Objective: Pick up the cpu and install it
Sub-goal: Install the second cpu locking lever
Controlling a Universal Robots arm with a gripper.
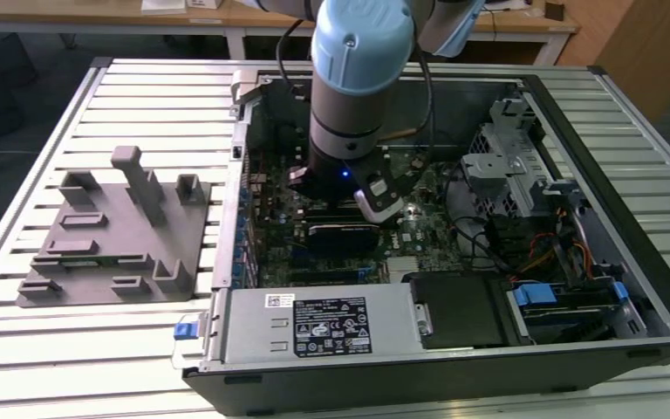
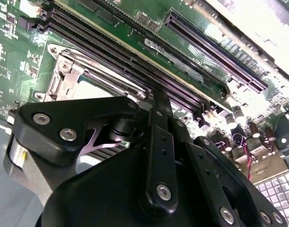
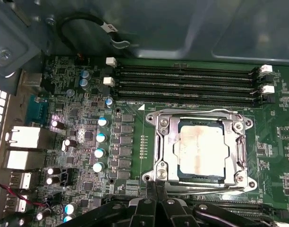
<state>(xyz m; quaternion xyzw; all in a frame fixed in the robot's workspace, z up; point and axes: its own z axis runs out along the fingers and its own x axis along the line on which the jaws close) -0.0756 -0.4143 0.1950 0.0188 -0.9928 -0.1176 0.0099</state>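
On the exterior view's left I see the grey tray (image 1: 108, 231) with its upright posts lying on the slatted metal table (image 1: 32, 148), just beside the open computer case (image 1: 614, 201). Moving toward the middle, my arm (image 1: 356, 78) reaches down into the case over the green motherboard (image 1: 271, 188), with the gripper (image 1: 365, 196) low above the board. At the case's near edge sits the silver power supply (image 1: 311, 327), and on the exterior view's right are the metal drive cage (image 1: 509, 166) and a bundle of coloured cables (image 1: 550, 257).

In the first wrist view, capacitors (image 3: 101, 137) stand beside the socket frame (image 3: 199, 146), and the memory slots (image 3: 182, 85) run along its far side. The cpu (image 3: 201, 150) lies flat inside that frame, its pale metal top showing, with the frame's metal rim around it. The black linkage of the gripper (image 3: 156, 208) sits just beside the frame's edge, apart from the chip.

In the second wrist view the gripper (image 2: 156, 106) hangs close over the socket frame (image 2: 64, 75). The claw is shut, and I see nothing in it.
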